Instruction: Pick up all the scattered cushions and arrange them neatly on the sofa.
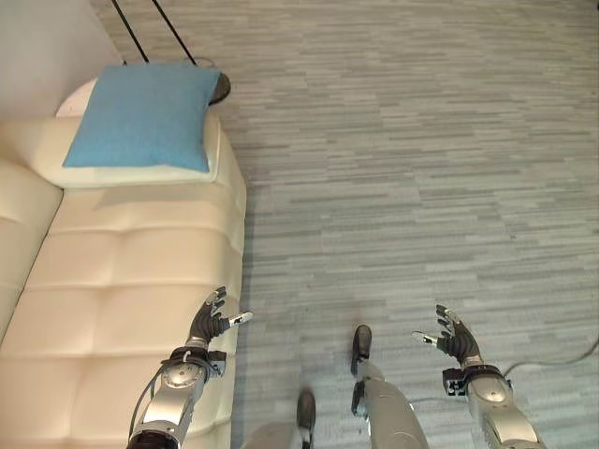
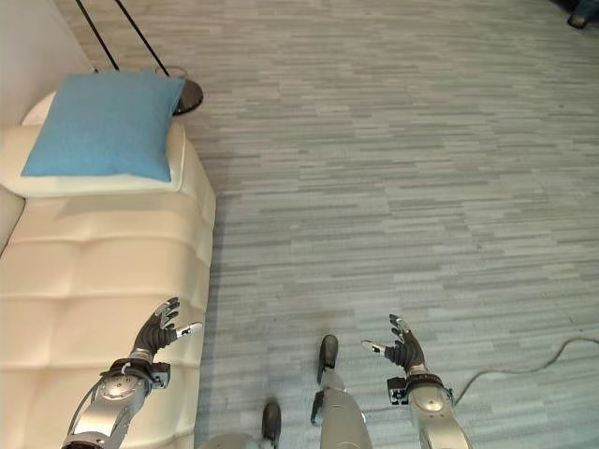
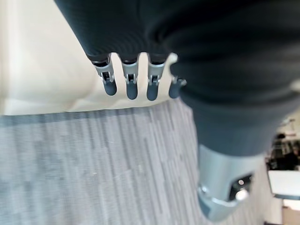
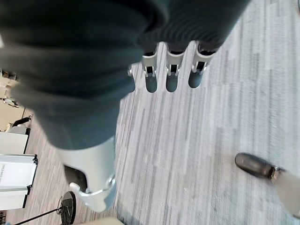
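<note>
- Blue cushion [image 1: 140, 114]: a square, flat-woven pillow is seen lying flat on the far arm of the sofa [image 1: 122, 281], one corner reaching toward the floor side.
- The cream sofa is shown with tufted, glossy seat panels, running along the robot's left.
- The left hand [image 1: 208, 324] is held above the sofa's front edge, fingers spread and relaxed, nothing gripped.
- The right hand [image 1: 455, 339] is held over the grey striped carpet [image 1: 402, 168], well apart from the sofa, fingers likewise loose and empty.
- From the left wrist view, straight fingers [image 3: 131, 86] are seen against the cream upholstery with carpet alongside.
- From the right wrist view, the right hand's fingers [image 4: 171, 79] are seen over bare carpet, and a round black lamp base [image 4: 68, 207] is caught at a corner.
- In the head views, that dark base [image 2: 187, 94] and two thin black rods [image 1: 140, 33] are seen just beyond the cushion, by the sofa's end.
</note>
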Controlling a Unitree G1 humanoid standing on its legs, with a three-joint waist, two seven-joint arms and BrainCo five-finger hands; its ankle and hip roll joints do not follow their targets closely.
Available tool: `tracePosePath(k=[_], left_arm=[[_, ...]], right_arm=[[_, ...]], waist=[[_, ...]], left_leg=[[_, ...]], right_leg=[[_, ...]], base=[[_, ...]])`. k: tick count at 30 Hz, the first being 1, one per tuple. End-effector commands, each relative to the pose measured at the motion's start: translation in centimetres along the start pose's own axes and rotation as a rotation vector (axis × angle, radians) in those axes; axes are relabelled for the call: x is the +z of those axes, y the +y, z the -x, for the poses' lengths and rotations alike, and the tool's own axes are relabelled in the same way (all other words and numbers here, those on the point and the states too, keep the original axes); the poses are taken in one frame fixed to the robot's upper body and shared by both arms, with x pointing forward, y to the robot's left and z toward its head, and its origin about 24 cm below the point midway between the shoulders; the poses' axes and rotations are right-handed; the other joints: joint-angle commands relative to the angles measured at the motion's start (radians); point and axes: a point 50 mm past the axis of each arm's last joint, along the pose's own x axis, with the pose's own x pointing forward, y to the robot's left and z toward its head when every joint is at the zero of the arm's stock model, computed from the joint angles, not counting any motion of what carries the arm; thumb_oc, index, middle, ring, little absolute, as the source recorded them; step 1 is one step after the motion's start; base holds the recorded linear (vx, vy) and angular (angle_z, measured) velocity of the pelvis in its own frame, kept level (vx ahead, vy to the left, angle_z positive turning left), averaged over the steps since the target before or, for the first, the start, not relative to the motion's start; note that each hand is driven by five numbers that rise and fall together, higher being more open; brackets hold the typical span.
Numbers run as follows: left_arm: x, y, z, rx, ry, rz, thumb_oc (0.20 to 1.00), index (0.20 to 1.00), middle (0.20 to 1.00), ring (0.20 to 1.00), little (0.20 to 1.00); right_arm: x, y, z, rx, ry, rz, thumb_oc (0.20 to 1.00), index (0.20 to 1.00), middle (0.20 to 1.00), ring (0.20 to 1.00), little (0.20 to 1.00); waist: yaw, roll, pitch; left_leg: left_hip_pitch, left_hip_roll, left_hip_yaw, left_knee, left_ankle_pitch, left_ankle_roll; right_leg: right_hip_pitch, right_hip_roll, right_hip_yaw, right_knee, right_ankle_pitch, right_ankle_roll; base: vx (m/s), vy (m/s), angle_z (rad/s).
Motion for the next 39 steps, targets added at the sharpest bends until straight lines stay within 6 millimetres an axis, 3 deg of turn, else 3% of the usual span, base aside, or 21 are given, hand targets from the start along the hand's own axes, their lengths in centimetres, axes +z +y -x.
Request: tracePosePath(k=[1,4,7,9,11,12,13,14,17,22,24,25,26,29,30,32,36,38,39], left_arm=[[2.0,-0.4,0.1,-0.012,-0.111,0.003,1.0,1.0,1.0,1.0,1.0],[1.8,-0.7,0.2,-0.03,-0.1,0.01,1.0,1.0,1.0,1.0,1.0],[1.8,-0.8,0.1,-0.035,-0.1,0.008,1.0,1.0,1.0,1.0,1.0],[1.6,-0.7,0.1,-0.03,-0.09,0.008,1.0,1.0,1.0,1.0,1.0],[1.6,-0.7,0.1,-0.029,-0.086,0.004,1.0,1.0,1.0,1.0,1.0],[1.4,-0.7,0.2,-0.025,-0.082,0.001,1.0,1.0,1.0,1.0,1.0],[1.4,-0.7,0.2,-0.025,-0.081,0.001,1.0,1.0,1.0,1.0,1.0],[1.4,-0.7,0.1,-0.023,-0.081,-0.001,1.0,1.0,1.0,1.0,1.0],[1.6,-0.5,0.2,-0.012,-0.091,-0.011,1.0,1.0,1.0,1.0,1.0],[0.8,0.1,1.0,0.004,-0.074,-0.018,1.0,1.0,1.0,1.0,1.0],[0.3,0.6,1.3,0.003,-0.051,-0.022,1.0,1.0,1.0,1.0,1.0],[0.3,0.6,1.3,0.003,-0.051,-0.022,1.0,1.0,1.0,1.0,1.0],[0.0,1.0,1.4,0.008,-0.035,-0.027,1.0,1.0,1.0,1.0,1.0],[-0.5,1.5,1.9,0.01,-0.018,-0.039,1.0,1.0,1.0,1.0,1.0],[-0.5,1.6,2.0,0.011,-0.014,-0.05,1.0,1.0,1.0,1.0,1.0],[-0.3,1.5,1.9,0.013,-0.021,-0.047,1.0,1.0,1.0,1.0,1.0],[0.5,1.4,1.5,0.012,-0.059,-0.03,1.0,1.0,1.0,1.0,1.0],[0.8,1.2,1.2,0.019,-0.069,-0.01,1.0,1.0,1.0,1.0,1.0],[0.9,1.1,1.1,0.023,-0.072,-0.001,1.0,1.0,1.0,1.0,1.0]], right_arm=[[2.8,-1.2,-0.7,-0.022,-0.123,-0.012,1.0,1.0,1.0,1.0,1.0],[3.1,-1.6,-0.6,-0.023,-0.135,-0.003,1.0,1.0,1.0,1.0,1.0],[3.2,-2.0,-0.7,-0.036,-0.136,-0.003,1.0,1.0,1.0,1.0,1.0],[3.3,-2.3,-0.8,-0.048,-0.137,-0.005,1.0,1.0,1.0,1.0,1.0],[3.4,-2.5,-0.8,-0.053,-0.139,0.004,1.0,1.0,1.0,1.0,1.0],[3.3,-2.5,-0.8,-0.056,-0.133,0.015,1.0,1.0,1.0,1.0,1.0],[3.3,-2.6,-0.8,-0.056,-0.133,0.015,1.0,1.0,1.0,1.0,1.0],[3.1,-2.6,-0.8,-0.062,-0.128,0.02,1.0,1.0,1.0,1.0,1.0],[2.5,-2.8,-0.7,-0.084,-0.104,0.032,1.0,1.0,1.0,1.0,1.0],[2.0,-2.5,-0.4,-0.057,-0.085,0.064,1.0,1.0,1.0,1.0,1.0],[1.8,-1.7,-0.4,-0.029,-0.075,0.053,1.0,1.0,1.0,1.0,1.0],[1.8,-1.7,-0.4,-0.029,-0.075,0.053,1.0,1.0,1.0,1.0,1.0],[1.6,-1.2,-0.5,-0.017,-0.062,0.045,1.0,1.0,1.0,1.0,1.0],[1.2,-0.9,-0.4,-0.006,-0.047,0.042,1.0,1.0,1.0,1.0,1.0],[1.1,-0.9,-0.3,-0.012,-0.044,0.039,1.0,1.0,1.0,1.0,1.0],[0.9,-0.5,-0.1,-0.005,-0.044,0.026,1.0,1.0,1.0,1.0,1.0],[1.6,-0.6,-0.4,-0.009,-0.067,0.012,1.0,1.0,1.0,1.0,1.0],[1.5,-0.7,-0.4,-0.021,-0.064,0.0,1.0,1.0,1.0,1.0,1.0],[1.3,-0.8,-0.4,-0.022,-0.056,0.003,1.0,1.0,1.0,1.0,1.0]], waist=[[-0.008,0.055,-0.031],[-0.001,0.054,-0.024],[0.01,0.042,-0.014],[0.032,0.027,-0.012],[0.041,0.03,-0.011],[0.054,0.043,-0.014],[0.055,0.042,-0.012],[0.064,0.048,-0.008],[0.085,0.053,-0.003],[0.109,0.057,-0.038],[0.124,0.024,-0.057],[0.124,0.024,-0.058],[0.126,0.015,-0.061],[0.11,0.015,-0.048],[0.106,0.025,-0.047],[0.091,0.039,-0.034],[0.065,0.044,-0.009],[0.043,0.036,-0.002],[0.038,0.031,-0.001]], left_leg=[[-0.018,0.129,0.026,0.168,-0.114,-0.073],[-0.105,0.136,0.033,0.376,-0.036,-0.089],[-0.2,0.14,0.047,0.437,-0.031,-0.079],[-0.278,0.135,0.064,0.352,-0.066,-0.062],[-0.298,0.137,0.061,0.304,-0.036,-0.067],[-0.33,0.162,0.064,0.199,0.049,-0.084],[-0.324,0.161,0.066,0.19,0.053,-0.085],[-0.343,0.176,0.067,0.135,0.11,-0.095],[-0.4,0.208,0.116,-0.003,0.173,-0.114],[-0.393,0.229,0.141,0.017,0.211,-0.108],[-0.382,0.205,0.152,0.076,0.168,-0.077],[-0.383,0.206,0.152,0.076,0.168,-0.078],[-0.351,0.188,0.153,0.079,0.136,-0.052],[-0.277,0.158,0.158,0.069,0.09,-0.006],[-0.256,0.156,0.155,0.063,0.076,0.002],[-0.199,0.148,0.134,0.039,0.058,0.012],[-0.138,0.125,0.096,0.032,0.026,0.0],[-0.099,0.115,0.052,0.019,0.005,-0.014],[-0.093,0.109,0.035,0.018,0.0,-0.018]], right_leg=[[0.074,0.063,-0.015,0.056,-0.125,0.026],[0.132,0.083,0.002,0.043,-0.167,-0.008],[0.164,0.077,0.006,0.039,-0.193,-0.021],[0.21,0.068,0.016,0.034,-0.228,-0.017],[0.228,0.07,0.02,0.033,-0.239,-0.016],[0.262,0.086,0.021,0.027,-0.26,-0.016],[0.264,0.084,0.023,0.027,-0.26,-0.016],[0.286,0.093,0.02,0.024,-0.271,-0.018],[0.36,0.097,0.025,0.013,-0.31,-0.013],[0.44,0.072,0.057,-0.003,-0.338,0.014],[0.416,0.027,0.061,0.105,-0.337,0.043],[0.415,0.028,0.062,0.105,-0.336,0.043],[0.362,0.005,0.064,0.256,-0.301,0.066],[0.271,-0.027,0.067,0.495,-0.157,0.105],[0.247,-0.031,0.062,0.545,-0.127,0.105],[0.157,-0.023,0.063,0.617,-0.161,0.076],[0.088,0.007,0.036,0.394,-0.207,0.048],[0.068,0.039,0.075,0.17,-0.174,0.063],[0.056,0.043,0.1,0.119,-0.156,0.071]], base=[[0.51,-0.236,0.17],[0.26,-0.155,0.05],[0.2,-0.087,-0.05],[0.36,-0.015,-0.11],[0.26,0.045,-0.13],[0.2,0.041,-0.19],[0.31,0.064,-0.27],[0.21,0.043,-0.3],[0.39,0.127,-0.06],[0.38,0.186,-0.25],[0.47,0.266,-0.28],[0.31,0.211,-0.09],[0.29,0.209,0.02],[0.29,0.223,0.06],[0.28,0.179,0.22],[0.31,0.133,0.33],[0.3,-0.019,0.4],[0.33,-0.15,0.36],[0.28,-0.144,0.64]])
